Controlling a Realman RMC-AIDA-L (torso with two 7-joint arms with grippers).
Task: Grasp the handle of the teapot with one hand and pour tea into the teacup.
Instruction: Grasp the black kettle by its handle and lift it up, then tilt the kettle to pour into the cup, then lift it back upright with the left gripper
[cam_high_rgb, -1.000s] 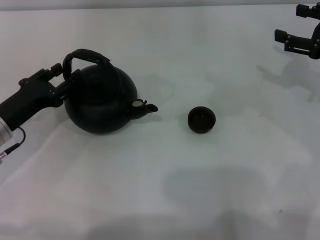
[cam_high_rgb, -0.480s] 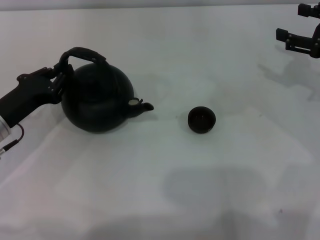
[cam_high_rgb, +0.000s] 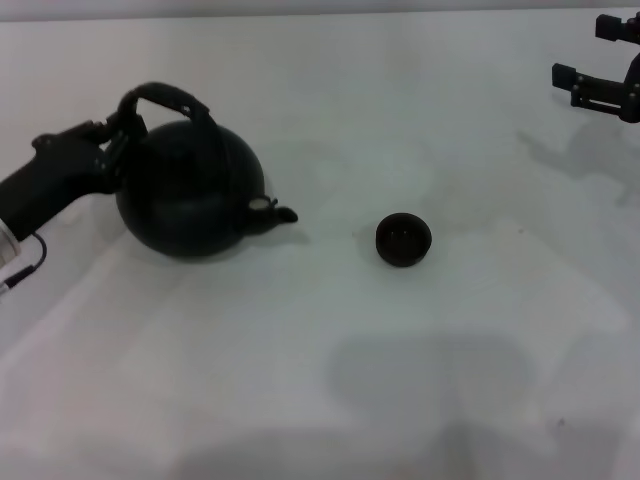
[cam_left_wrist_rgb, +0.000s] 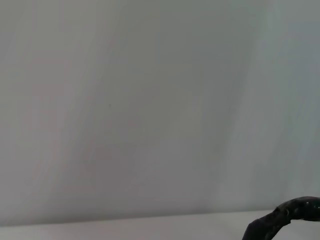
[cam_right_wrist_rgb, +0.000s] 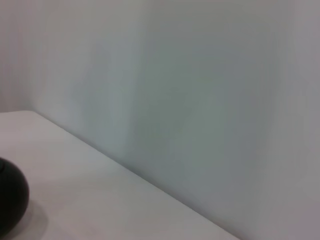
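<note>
Head view: a large round matte black teapot (cam_high_rgb: 190, 195) with a bulbous body sits on the left part of a plain white desk (cam_high_rgb: 400, 380), its short stubby spout (cam_high_rgb: 277, 212) pointing toward the robot's right. A thick black arched handle (cam_high_rgb: 165, 98) with a ropey wrapped surface loops over the top of the teapot. The left tool (cam_high_rgb: 112, 140), at the end of a black arm that enters from the left edge, meets the left end of the handle where it joins the body; it appears pressed around that end of the handle, though the fingertips merge with the dark teapot and contact cannot be told for certain. Whether the teapot's base rests fully on the desk cannot be told. A tiny round black handleless teacup (cam_high_rgb: 403, 239), bowl-shaped, stands upright on the desk to the right of the spout, well apart from it, with bare desk between the 2. The right tool (cam_high_rgb: 596, 88) hangs at the far right edge, well apart from teapot and teacup, holding nothing; its fingers are spread wide. Left wrist view: a pale wall fills the picture, with a short piece of the handle (cam_left_wrist_rgb: 282, 220) in 1 corner. Right wrist view: pale wall and desk, with part of the teapot's dark rounded body (cam_right_wrist_rgb: 11, 197) at the edge.
</note>
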